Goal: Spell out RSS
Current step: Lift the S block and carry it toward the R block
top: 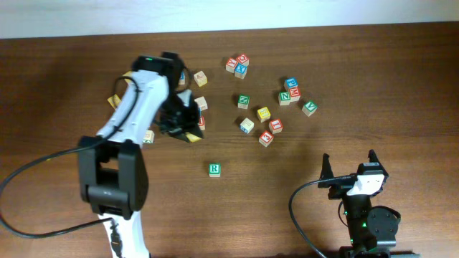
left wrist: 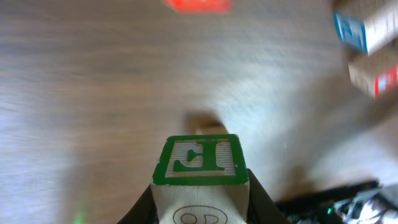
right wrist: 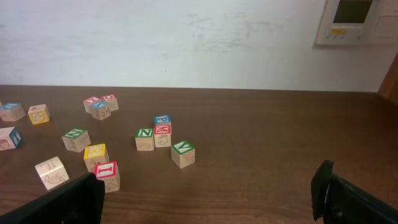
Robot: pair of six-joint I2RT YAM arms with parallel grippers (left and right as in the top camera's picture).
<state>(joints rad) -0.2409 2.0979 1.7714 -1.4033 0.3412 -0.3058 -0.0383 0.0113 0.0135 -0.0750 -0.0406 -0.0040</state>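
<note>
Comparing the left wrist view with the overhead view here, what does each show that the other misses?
Only the left wrist: the green-bordered face, its letter apparently an F, of the wooden cube clamped in the left gripper. Only the overhead: the green-bordered white R cube lying alone, the open right gripper, and the scattered letter cubes further up the table. Both: the brown wooden table.
</note>
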